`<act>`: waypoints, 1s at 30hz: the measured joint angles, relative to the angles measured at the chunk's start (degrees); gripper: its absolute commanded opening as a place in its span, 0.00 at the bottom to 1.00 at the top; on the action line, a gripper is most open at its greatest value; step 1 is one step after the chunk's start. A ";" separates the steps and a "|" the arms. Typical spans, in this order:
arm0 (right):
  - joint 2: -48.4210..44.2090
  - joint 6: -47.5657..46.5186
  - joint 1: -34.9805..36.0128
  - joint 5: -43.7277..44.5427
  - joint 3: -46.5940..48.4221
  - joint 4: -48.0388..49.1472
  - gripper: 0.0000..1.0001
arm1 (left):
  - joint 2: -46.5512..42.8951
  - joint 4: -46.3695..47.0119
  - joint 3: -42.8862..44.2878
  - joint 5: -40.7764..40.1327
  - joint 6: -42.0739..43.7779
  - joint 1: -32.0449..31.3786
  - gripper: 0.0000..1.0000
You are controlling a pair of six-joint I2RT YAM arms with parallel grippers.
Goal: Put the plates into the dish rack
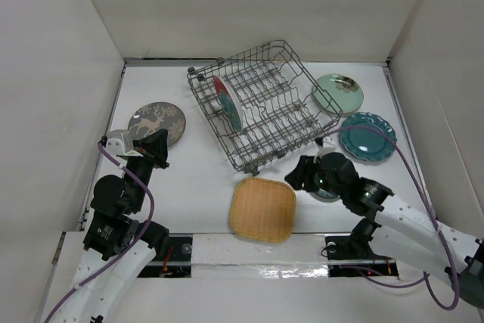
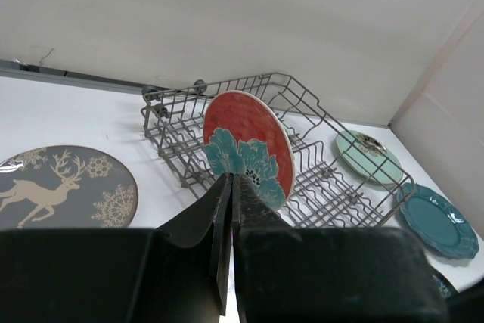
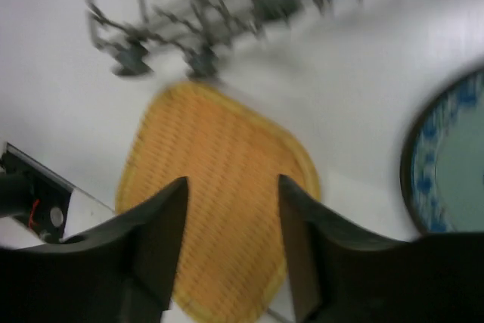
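The dish rack [image 1: 261, 107] stands tilted at the table's middle, with the red flowered plate [image 1: 227, 102] upright in its tines. The yellow woven plate [image 1: 262, 209] lies flat in front of it. My right gripper [image 1: 299, 175] is open and empty, just right of that plate; in the right wrist view its fingertips [image 3: 178, 191] hover over the yellow plate [image 3: 219, 172]. The small dark ringed plate [image 1: 327, 194] lies partly under my right wrist. My left gripper [image 1: 159, 145] is shut and empty beside the grey deer plate [image 1: 157, 121]. The mint plate [image 1: 338, 94] and teal scalloped plate [image 1: 367, 137] lie right of the rack.
White walls close in the table on the left, back and right. The near table edge carries a taped strip [image 1: 257, 251] between the arm bases. The left wrist view shows the rack [image 2: 325, 179], the red plate [image 2: 249, 141] and the deer plate [image 2: 60, 187].
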 measured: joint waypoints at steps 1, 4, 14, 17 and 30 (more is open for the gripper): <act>-1.99 2.16 0.31 -0.61 -2.36 -3.15 0.66 | 0.00 0.00 0.00 0.04 0.00 0.00 0.00; -7.08 7.34 0.66 -1.77 -6.75 -10.60 0.72 | -0.26 -0.07 0.00 0.24 0.00 0.00 0.00; 0.02 13.42 0.11 -8.24 -12.24 -8.81 0.61 | -1.33 -0.07 0.00 0.44 -0.17 0.02 0.11; 3.54 14.01 -0.90 -10.80 -13.44 -4.07 0.56 | -1.46 -0.07 0.00 0.46 -0.17 0.02 0.12; 15.23 15.23 -4.96 -19.65 -15.19 14.71 0.00 | -2.12 -0.04 0.00 0.61 -0.17 0.09 0.15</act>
